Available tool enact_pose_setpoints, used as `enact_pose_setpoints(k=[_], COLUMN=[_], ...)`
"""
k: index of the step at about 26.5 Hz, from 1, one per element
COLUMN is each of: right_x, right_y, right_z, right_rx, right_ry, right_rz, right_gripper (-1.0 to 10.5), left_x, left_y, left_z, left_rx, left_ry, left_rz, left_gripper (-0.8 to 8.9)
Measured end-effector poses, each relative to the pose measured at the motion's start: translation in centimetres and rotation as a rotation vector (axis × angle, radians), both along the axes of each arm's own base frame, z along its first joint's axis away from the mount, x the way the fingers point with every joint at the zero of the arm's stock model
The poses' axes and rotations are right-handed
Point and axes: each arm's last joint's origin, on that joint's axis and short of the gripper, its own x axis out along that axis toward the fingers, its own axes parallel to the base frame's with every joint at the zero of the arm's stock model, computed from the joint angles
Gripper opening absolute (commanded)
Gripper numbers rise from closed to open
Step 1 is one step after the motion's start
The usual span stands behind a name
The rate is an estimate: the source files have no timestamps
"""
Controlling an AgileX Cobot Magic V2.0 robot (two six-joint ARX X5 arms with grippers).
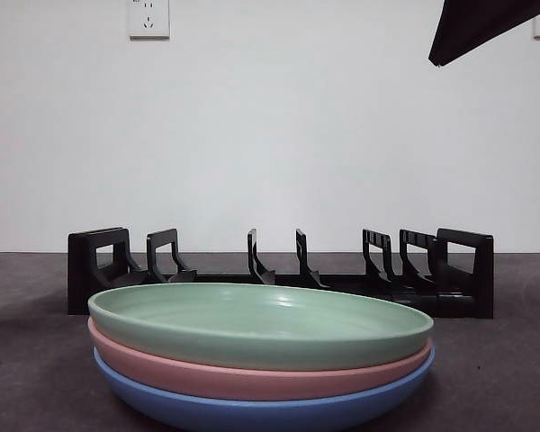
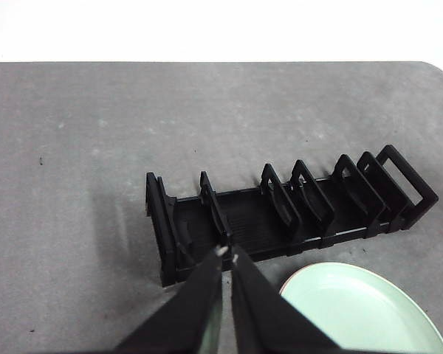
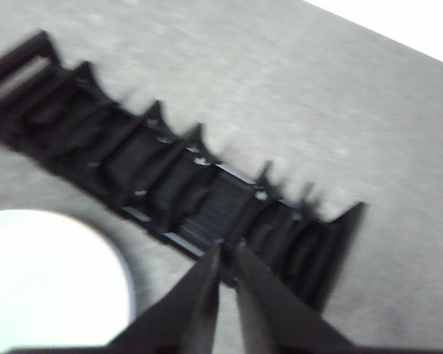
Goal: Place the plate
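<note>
Your left gripper (image 2: 227, 254) is empty, jaws nearly closed with just a thin slit between the tips, hovering above the near end of the black dish rack (image 2: 280, 214). The green plate (image 2: 362, 310) lies on the counter (image 2: 74, 147) just beside that gripper, in front of the rack and apart from it. It tops a stack: pink plate (image 1: 252, 378) under it, blue plate (image 1: 261, 412) at the bottom. Your right gripper (image 3: 227, 254) is also empty and nearly closed, above the rack's other end; that view is blurred, and the plate (image 3: 48, 280) shows off to its side. In the front view one dark arm tip (image 1: 481, 27) sits at a top corner.
</note>
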Motion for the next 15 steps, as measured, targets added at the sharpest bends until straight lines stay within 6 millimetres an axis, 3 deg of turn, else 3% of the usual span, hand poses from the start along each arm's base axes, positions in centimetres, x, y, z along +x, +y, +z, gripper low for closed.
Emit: enact_pose_setpoints(k=[15], right_x=[0.13], right_y=[0.09], right_z=[0.40], right_rx=[0.023], right_ry=[-0.040], right_rz=[0.002], right_gripper=[0.2], left_x=[-0.25], left_y=[0.15], left_z=[0.11], left_rx=[0.001], left_ry=[-0.024], left_rz=[-0.002], left_gripper=[0.07])
